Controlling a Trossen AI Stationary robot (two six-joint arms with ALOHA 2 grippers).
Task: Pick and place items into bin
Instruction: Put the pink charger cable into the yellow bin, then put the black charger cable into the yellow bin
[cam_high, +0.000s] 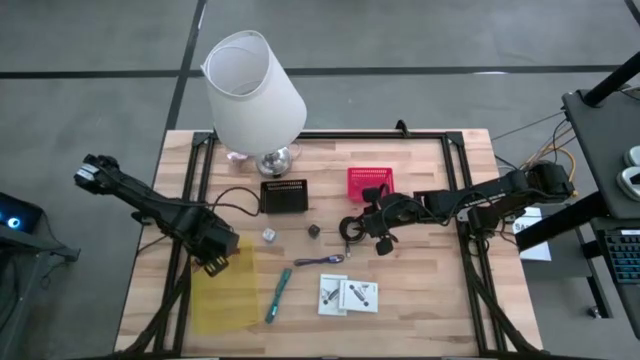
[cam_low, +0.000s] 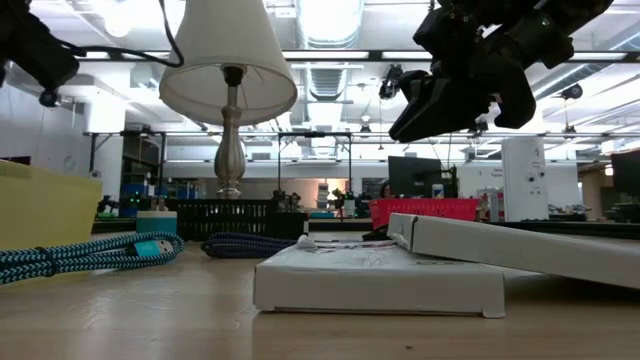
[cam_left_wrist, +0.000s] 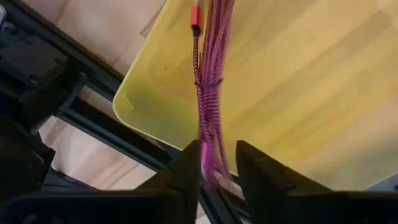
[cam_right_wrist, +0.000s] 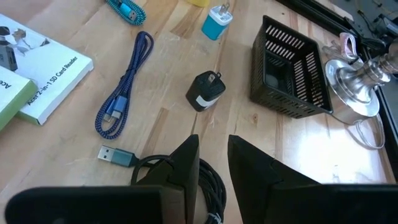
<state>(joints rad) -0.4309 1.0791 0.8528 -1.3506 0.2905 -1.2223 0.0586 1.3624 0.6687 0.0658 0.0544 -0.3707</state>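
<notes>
Left claw pinching pink cable, seemingly over yellow bin

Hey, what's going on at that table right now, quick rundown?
Left gripper shut on pink braided cable, hanging over yellow bin. Right gripper over black coiled cable, jaws nearly shut. Blue cable, black charger, white boxes on table.

Light was even and bright from ceiling lamps — the low view blurred the near white packets, soft shadows only.
</notes>
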